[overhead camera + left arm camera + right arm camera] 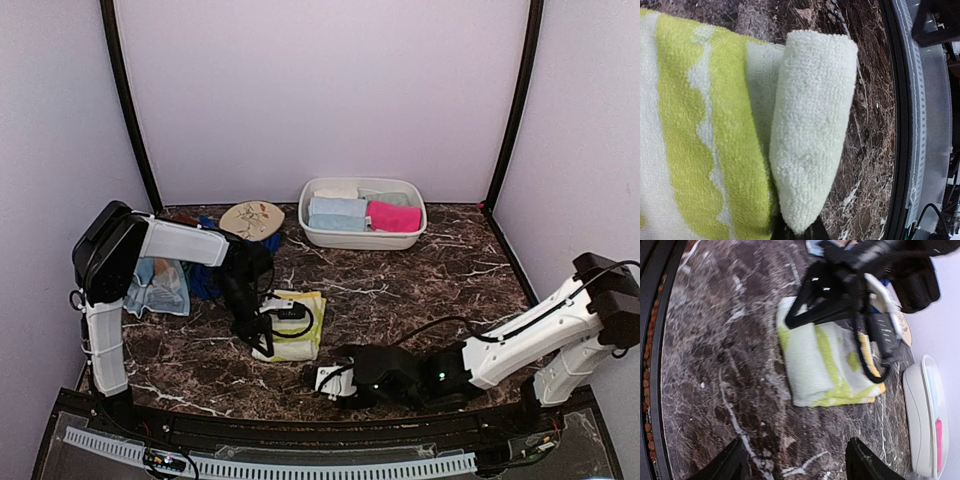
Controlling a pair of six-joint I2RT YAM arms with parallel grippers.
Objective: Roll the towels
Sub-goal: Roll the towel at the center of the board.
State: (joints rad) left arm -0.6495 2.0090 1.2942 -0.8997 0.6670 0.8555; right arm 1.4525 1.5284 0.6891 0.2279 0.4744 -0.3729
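Observation:
A yellow-green towel with pale patches [298, 345] lies on the dark marble table, left of centre. Its near edge is turned over into a pale roll [810, 125]. My left gripper [256, 338] is shut on the end of that roll; only dark finger stubs [832, 231] show under the cloth. My right gripper [325, 380] is open and empty just off the towel's front right corner, with the towel [825, 365] ahead of its spread fingers [735, 462]. The left gripper [822, 295] shows on the towel's far side. More towels sit in the basin and in a left heap.
A white plastic basin [318, 232] at the back holds pale blue [337, 213] and hot pink [393, 215] towels. An oval floral disc [252, 220] lies back left. Pale blue [160, 285] and royal blue [205, 282] towels are heaped behind the left arm. The basin [920, 415] lies beyond the towel.

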